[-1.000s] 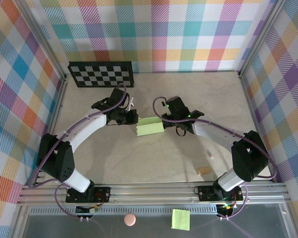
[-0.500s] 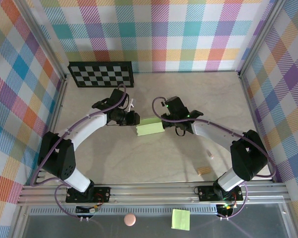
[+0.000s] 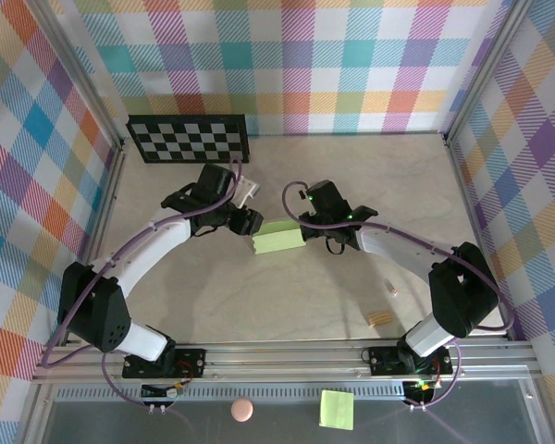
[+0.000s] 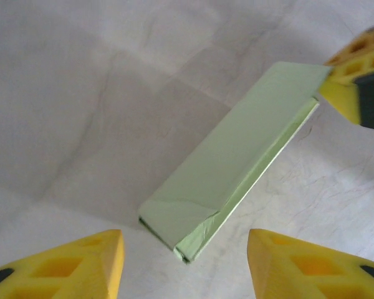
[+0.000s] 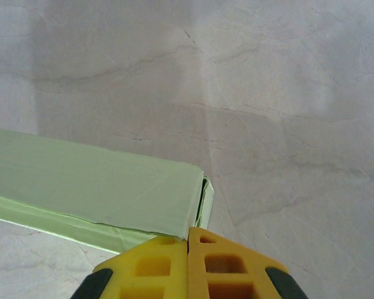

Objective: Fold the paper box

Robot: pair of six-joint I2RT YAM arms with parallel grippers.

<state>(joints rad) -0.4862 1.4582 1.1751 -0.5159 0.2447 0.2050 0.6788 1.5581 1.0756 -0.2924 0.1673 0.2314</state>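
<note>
The paper box [image 3: 279, 237] is a pale lime-green card, folded into a flat long sleeve, held up above mid-table by my right gripper. In the left wrist view the paper box [image 4: 237, 162] runs diagonally, its creased near end between the yellow fingers. My left gripper [image 3: 247, 222] hovers open over that left end, and the open left gripper [image 4: 184, 249] touches nothing. My right gripper [image 3: 307, 228] is at the box's right end. In the right wrist view the right gripper [image 5: 188, 235] is shut, with the corner of the box [image 5: 93, 184] running into the seam between its fingertips.
A black-and-white checkerboard [image 3: 189, 138] leans at the back left wall. A small wooden piece [image 3: 379, 317] and a tiny white bit [image 3: 392, 289] lie at the front right. Past the front rail [image 3: 277, 356] are a bright-green sticky note [image 3: 336, 408] and a pink ball [image 3: 242, 409].
The left arm has lifted and swung its wrist back toward the checkerboard, leaving the gripper open by the box's left end. The right arm and the box have barely moved.
</note>
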